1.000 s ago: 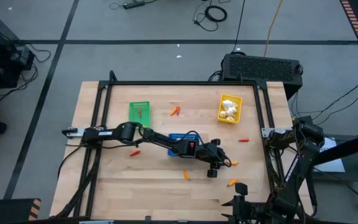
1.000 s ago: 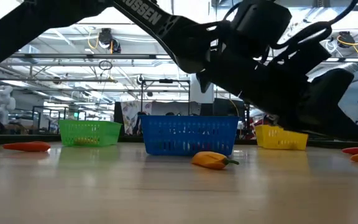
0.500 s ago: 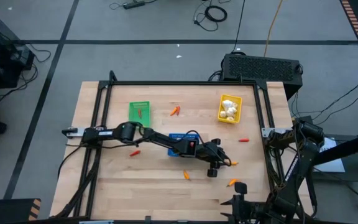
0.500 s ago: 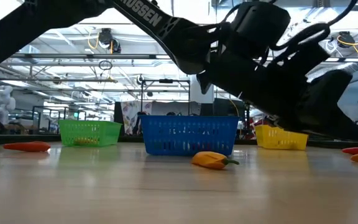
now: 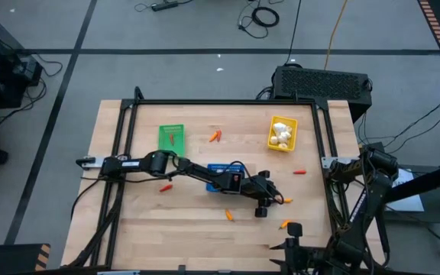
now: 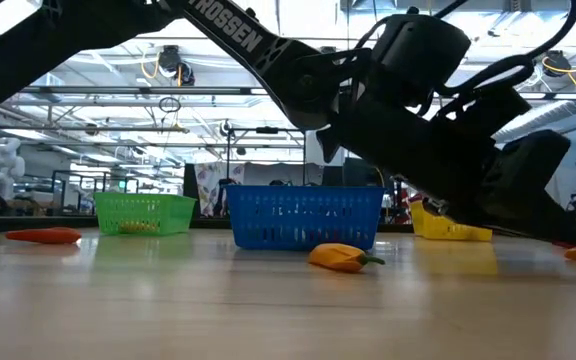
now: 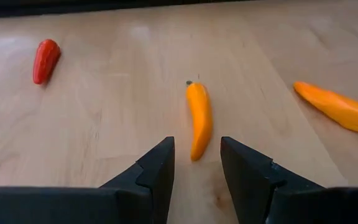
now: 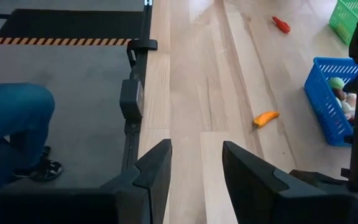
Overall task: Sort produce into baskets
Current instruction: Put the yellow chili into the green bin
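Observation:
An orange carrot-like piece (image 7: 199, 118) lies flat on the wooden table (image 5: 189, 229), right of centre (image 5: 286, 200). My left gripper (image 7: 197, 163) is open and low over it. Its fingers stand on either side of the piece's near tip without touching. The green basket (image 5: 171, 137) and the yellow basket (image 5: 282, 133), with white bulbs in it, stand at the back. The blue basket (image 6: 303, 215) stands mid-table, partly under my left arm. My right gripper (image 8: 195, 163) hangs open above the table's near right edge (image 5: 285, 246).
More produce lies loose on the table: an orange piece (image 7: 337, 107) and a red one (image 7: 45, 60) near my left gripper, an orange piece (image 6: 343, 257) in front of the blue basket, and a red one (image 5: 166, 187) at the left. A person's leg (image 8: 11, 124) shows beside the table.
My left gripper has sunk a little toward the table over the orange piece, staying open. Nothing on the table has moved.

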Available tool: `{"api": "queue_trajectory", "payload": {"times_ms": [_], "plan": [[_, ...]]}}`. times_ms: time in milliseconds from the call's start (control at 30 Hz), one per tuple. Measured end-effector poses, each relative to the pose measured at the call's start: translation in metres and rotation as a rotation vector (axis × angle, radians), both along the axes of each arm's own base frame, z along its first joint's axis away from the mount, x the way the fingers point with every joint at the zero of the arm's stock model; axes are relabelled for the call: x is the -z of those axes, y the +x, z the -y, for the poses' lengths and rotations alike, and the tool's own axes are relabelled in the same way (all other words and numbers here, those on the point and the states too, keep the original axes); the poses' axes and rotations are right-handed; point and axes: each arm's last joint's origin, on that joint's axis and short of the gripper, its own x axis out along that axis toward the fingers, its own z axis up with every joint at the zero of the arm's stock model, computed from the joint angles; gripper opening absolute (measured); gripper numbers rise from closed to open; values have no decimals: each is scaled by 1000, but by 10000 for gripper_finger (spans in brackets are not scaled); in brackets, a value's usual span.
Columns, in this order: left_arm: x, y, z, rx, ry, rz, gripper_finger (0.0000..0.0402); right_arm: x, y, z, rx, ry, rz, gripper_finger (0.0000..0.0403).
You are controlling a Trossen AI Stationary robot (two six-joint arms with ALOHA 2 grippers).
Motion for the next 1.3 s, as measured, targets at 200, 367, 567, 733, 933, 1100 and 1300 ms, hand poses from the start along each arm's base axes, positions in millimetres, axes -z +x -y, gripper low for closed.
{"api": "queue_trajectory", "payload": {"times_ms": [200, 367, 567, 733, 933, 1100, 1300], "plan": [[-1, 0, 1, 1, -1, 14, 139, 0, 0, 0, -9, -12, -1, 134], [-1, 0, 5, -6, 7, 11, 139, 0, 4, 3, 2, -14, -1, 134], [7, 1, 6, -26, -1, 31, 139, 0, 7, 4, 7, -18, -2, 134], [20, 1, 6, -49, -7, 12, 139, 0, 7, 4, 4, -19, -3, 134], [25, 2, 6, -44, -26, 30, 139, 0, 6, 4, 2, -19, -6, 134], [24, 3, 6, -9, -19, 26, 139, 0, 6, 4, -10, -38, -8, 134], [24, 3, 7, -8, -16, 2, 129, 0, 6, 4, -11, -35, -6, 134]]}}
